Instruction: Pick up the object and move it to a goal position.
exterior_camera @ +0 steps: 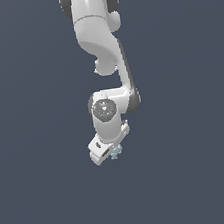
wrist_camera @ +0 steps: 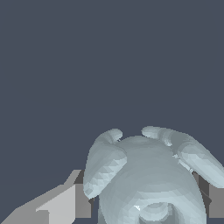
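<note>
Flat slate-grey ground (exterior_camera: pixel 41 204) on every side, matte, no seams, edges or markings; no goal marker to be found in either view

Gripper (exterior_camera: pixel 111 154) tilted off vertical at the end of the white arm (exterior_camera: pixel 99 40), glossy moulded shells with dark grey bands at the joints and a dark round cap on the wrist. Fingers (wrist_camera: pixel 57 205) flat-faced, pale grey, blocky, one on each side of the object in the wrist view. Jaws drawn in close, only the item between them; judged clamped on it, though the actual contact faces sit hidden behind the object's bulk

Object (wrist_camera: pixel 148 183) sits right at the fingertips, filling the lower part of the wrist view. In the exterior view a tiny pale speck (exterior_camera: pixel 116 153) peeking out beside the finger ends, far smaller than the hand. Pale blue-grey, faceted mesh surface with a soft sheen, rounded dome-like body, stubby elongated knobs sticking out around it, a small ring-shaped bump low on the near face. Looks hard and rigid; knobs give uneven bearing for flat pads, so slip or rotation in the grip seems possible

Progress, as judged: approach done, closing on the object apparently done. Cannot tell whether lifted clear of the ground, no shadow or contact line to read. Left to do: carry to the goal and hold there; goal location not visible
</note>
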`<action>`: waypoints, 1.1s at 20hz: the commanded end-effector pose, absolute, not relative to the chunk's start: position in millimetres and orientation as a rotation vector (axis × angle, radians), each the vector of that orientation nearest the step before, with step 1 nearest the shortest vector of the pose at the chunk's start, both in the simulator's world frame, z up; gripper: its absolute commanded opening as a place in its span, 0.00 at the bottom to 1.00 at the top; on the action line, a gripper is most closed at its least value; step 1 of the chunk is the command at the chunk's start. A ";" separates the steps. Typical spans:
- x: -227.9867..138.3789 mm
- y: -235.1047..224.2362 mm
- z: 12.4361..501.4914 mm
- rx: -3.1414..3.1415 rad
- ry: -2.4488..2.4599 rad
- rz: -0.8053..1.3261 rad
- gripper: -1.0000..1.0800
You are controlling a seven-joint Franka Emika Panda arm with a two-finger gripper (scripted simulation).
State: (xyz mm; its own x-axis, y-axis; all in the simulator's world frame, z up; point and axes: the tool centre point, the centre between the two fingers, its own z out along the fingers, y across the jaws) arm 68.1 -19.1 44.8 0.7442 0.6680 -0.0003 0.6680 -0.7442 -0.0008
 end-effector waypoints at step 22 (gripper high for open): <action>118.4 -145.0 80.7 -2.935 -1.121 0.000 0.00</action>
